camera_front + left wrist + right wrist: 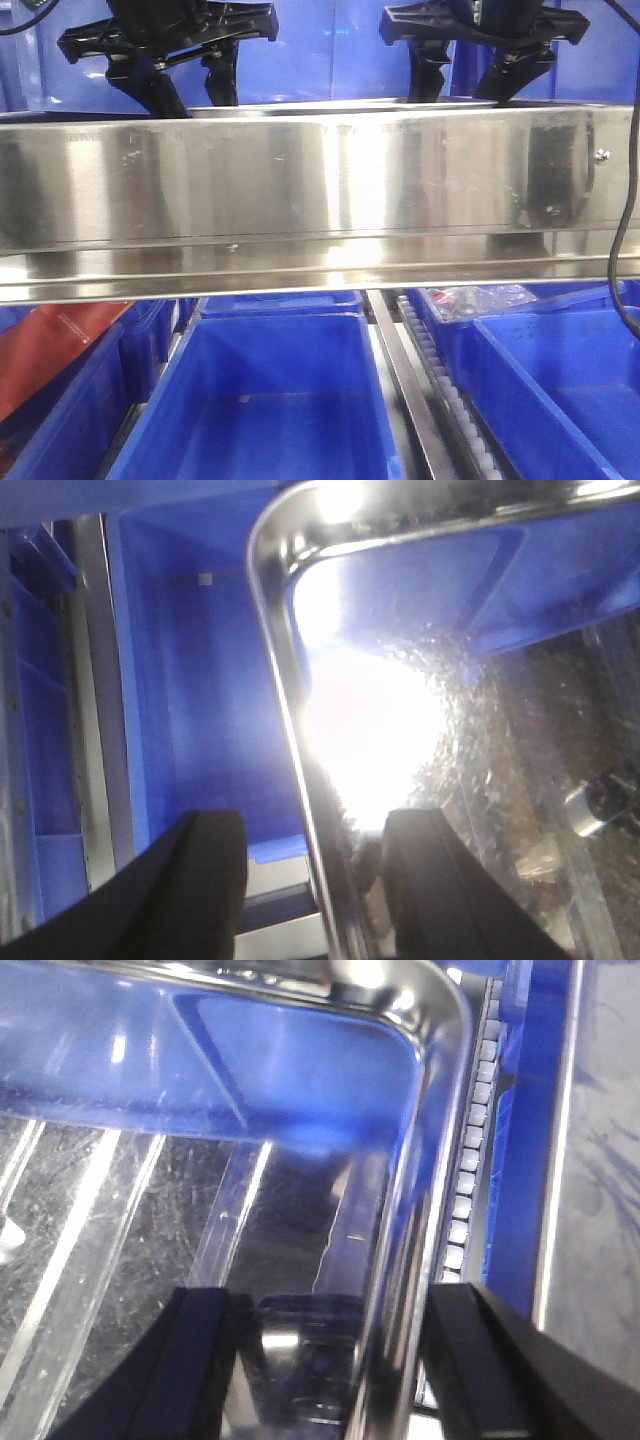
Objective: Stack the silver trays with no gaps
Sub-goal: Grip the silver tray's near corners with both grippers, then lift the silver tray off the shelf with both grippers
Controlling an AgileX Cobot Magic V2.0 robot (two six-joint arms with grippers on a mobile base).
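A shiny silver tray fills the left wrist view (400, 710) and the right wrist view (150, 1220). In the front view only its thin edge (330, 107) shows above the rail. I cannot tell whether another tray lies under it. My left gripper (315, 880) is open, with its fingers on either side of the tray's left rim. My right gripper (345, 1360) is open and straddles the tray's right rim. In the front view the left gripper (195, 95) and the right gripper (462, 88) hang behind the rail, with their tips hidden.
A long broad steel rail (320, 200) with screws crosses the front view. Deep blue bins (270, 400) (560, 390) stand below it, and a red-brown package (50, 350) lies at the left. A white roller track (470, 1160) runs beside the tray. A blue bin (200, 680) lies left of the tray.
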